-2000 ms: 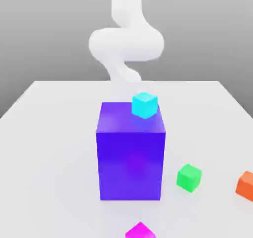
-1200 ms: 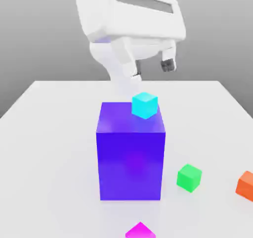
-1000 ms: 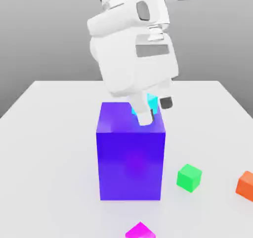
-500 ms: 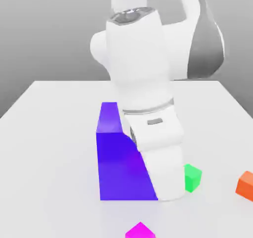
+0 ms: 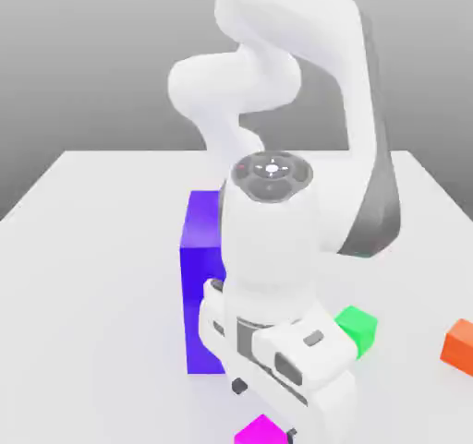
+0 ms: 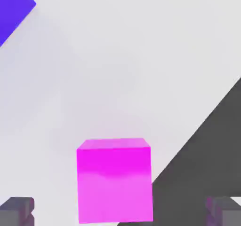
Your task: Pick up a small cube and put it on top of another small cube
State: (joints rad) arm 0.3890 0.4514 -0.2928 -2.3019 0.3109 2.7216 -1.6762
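The small cube [image 5: 260, 431] is bright magenta and sits on the white table near its front edge, in front of the big blue-violet block [image 5: 198, 285]. My gripper [image 5: 266, 412] hangs low just above the cube and stands open. In the hand view the magenta cube [image 6: 115, 180] lies between the two grey fingertips [image 6: 18, 210], wide gaps on both sides, nothing touching it. The white arm covers most of the blue block's top and right side.
A small green cube [image 5: 360, 326] sits to the exterior view's right of the blue block, beside my hand. An orange cube [image 5: 459, 345] lies at the right edge. A corner of the blue block [image 6: 12, 9] shows in the hand view.
The arm swung down from above the blue block to the table's front. The hand now hovers over the magenta cube, and the cyan cube on the block is covered. The fingers stayed open.
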